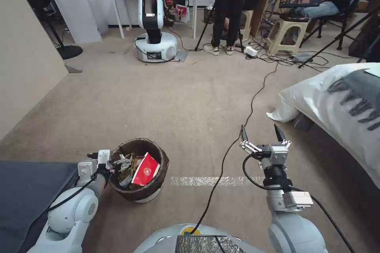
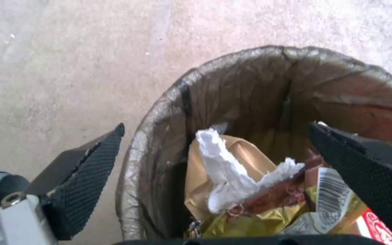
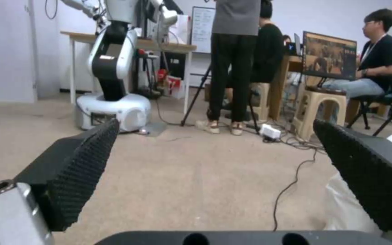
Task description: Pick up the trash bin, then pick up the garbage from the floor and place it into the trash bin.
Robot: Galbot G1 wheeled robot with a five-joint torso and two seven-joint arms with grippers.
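The trash bin (image 1: pixel 156 154) stands on the carpet at the front left, a dark bag folded over its rim (image 2: pixel 160 112). Garbage lies inside it: a red-and-white carton (image 1: pixel 145 170), a crumpled white tissue (image 2: pixel 225 173), a brown paper bag (image 2: pixel 246 153) and a gold wrapper (image 2: pixel 250 223). My left gripper (image 1: pixel 113 162) is open and straddles the bin's left rim, one finger (image 2: pixel 92 170) outside and the other (image 2: pixel 364 170) over the inside. My right gripper (image 1: pixel 259 127) is held open above bare carpet to the right, fingers (image 3: pixel 78 170) pointing forward, nothing between them.
A black cable (image 1: pixel 249 114) runs across the carpet past a strip of tape (image 1: pixel 209 181). White bedding (image 1: pixel 336 102) lies at the right, a dark mat (image 1: pixel 27 189) at the front left, a wall panel (image 1: pixel 23 55) at the left. Another robot (image 1: pixel 154 43), stools and people stand at the back.
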